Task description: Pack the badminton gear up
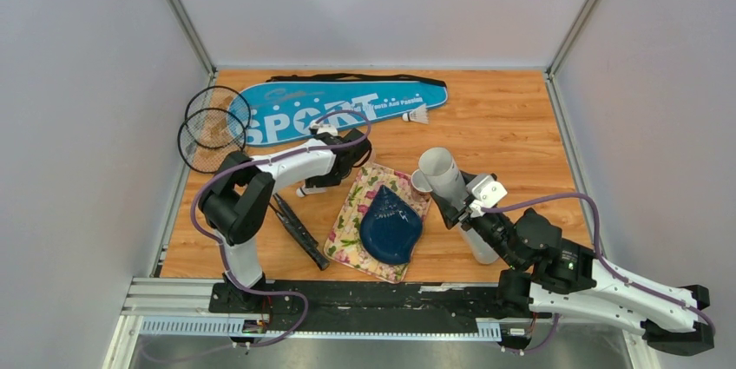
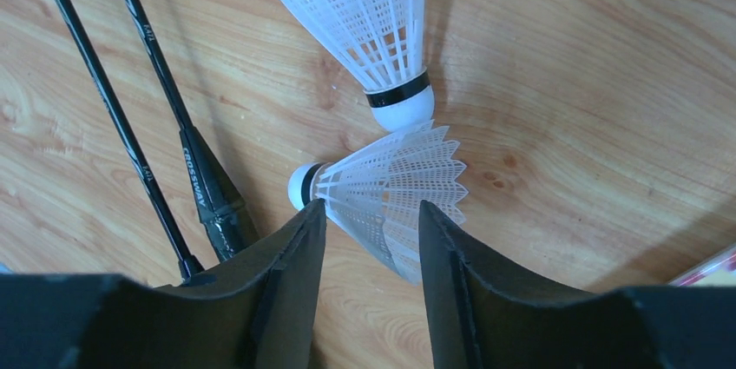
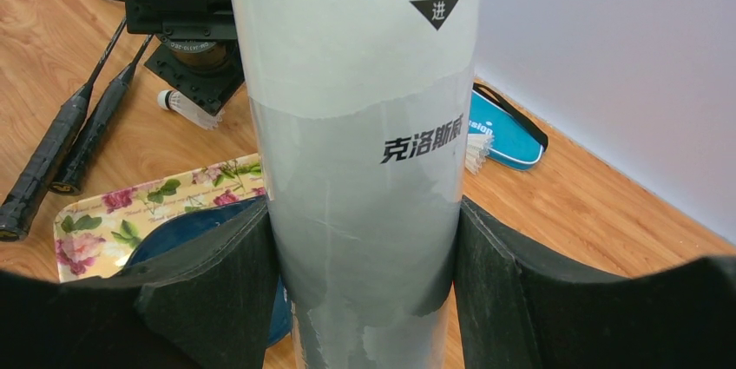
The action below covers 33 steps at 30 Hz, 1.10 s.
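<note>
A wooden tabletop [image 1: 512, 126] is sitting between grey walls [image 1: 391, 4]. The right hand [image 3: 363, 213] is clamping the long white tube [image 3: 356, 82], whose open end is pointing up and away from it. The left hand [image 2: 371, 208] is hanging part open over a lying shuttlecock [image 2: 391, 178], its cork pointing toward the rackets [image 2: 195, 169] on the hand's left.

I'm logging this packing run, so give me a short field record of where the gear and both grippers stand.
left gripper: open, straddling one shuttlecock
second shuttlecock: just beyond it, beside the rackets
third shuttlecock: at the bag's right end
right gripper: shut on the tube, which is tilted
bag: lying flat at the far side
packed so far: nothing
</note>
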### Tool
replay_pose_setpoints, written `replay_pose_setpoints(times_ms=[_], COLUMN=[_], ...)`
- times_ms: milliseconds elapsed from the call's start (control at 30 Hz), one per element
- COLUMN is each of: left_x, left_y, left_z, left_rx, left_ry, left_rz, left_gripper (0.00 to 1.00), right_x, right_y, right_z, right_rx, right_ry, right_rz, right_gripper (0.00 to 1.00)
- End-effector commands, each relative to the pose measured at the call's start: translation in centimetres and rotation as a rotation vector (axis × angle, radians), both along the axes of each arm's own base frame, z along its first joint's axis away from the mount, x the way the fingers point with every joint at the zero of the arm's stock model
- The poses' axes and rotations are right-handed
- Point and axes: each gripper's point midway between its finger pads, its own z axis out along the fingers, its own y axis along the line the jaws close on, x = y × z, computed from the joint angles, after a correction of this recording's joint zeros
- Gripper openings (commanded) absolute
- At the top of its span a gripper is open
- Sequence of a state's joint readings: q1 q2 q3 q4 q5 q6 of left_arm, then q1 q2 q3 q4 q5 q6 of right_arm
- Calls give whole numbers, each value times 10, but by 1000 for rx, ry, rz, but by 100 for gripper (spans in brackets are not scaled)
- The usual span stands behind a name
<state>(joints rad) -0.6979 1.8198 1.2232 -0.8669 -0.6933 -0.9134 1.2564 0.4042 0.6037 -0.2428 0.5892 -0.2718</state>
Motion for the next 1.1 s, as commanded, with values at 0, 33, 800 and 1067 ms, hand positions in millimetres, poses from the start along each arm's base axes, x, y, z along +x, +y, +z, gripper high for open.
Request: replay_pose_setpoints(times_ms=[0,33,800,1067], left_x=[3,3,-108,-144], left_y=[2,3,-131,-160], left_z=[10,11,364,371], left_rx=[2,4,-1114,-1355], left_ry=[-41,-41,-521,-320], left_rz=[22,23,-1143,-1321], left_gripper=[47,39,0,0], right_x=[-3,-4,-11,-21], right_y=[6,7,39,46], right_z=[6,6,-5,-5], right_rx=[52,49,-65,-70], right_ry=[17,18,-29,-28], right_rz=[22,26,157,238], right_gripper=[31,31,31,31])
